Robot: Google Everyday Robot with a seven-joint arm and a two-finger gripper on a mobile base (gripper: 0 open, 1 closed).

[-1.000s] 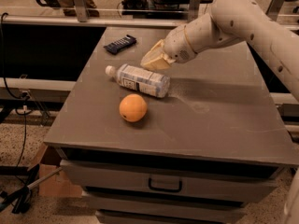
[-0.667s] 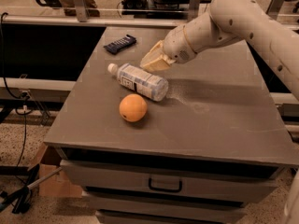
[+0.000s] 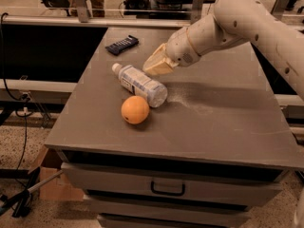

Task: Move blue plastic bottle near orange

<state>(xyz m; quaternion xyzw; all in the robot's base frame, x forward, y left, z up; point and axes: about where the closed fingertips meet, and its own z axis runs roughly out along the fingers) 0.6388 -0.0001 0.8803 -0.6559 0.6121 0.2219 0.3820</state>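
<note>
The blue plastic bottle (image 3: 141,84) lies on its side on the grey table (image 3: 213,122), white cap pointing back left and base toward the front right. The orange (image 3: 135,109) sits just in front of the bottle's base, touching it or nearly so. My gripper (image 3: 156,66) hangs just behind and above the middle of the bottle, at the end of the white arm that reaches in from the upper right. It holds nothing that I can see.
A dark flat rectangular gadget (image 3: 122,44) lies at the table's back left. The table has drawers below with a handle (image 3: 167,189). A cardboard box (image 3: 52,179) stands on the floor at the left, and a rail runs behind the table.
The bottle has swung round, its base now closer to the orange and its cap farther back. The gripper has moved slightly at the same height. The orange has not moved.
</note>
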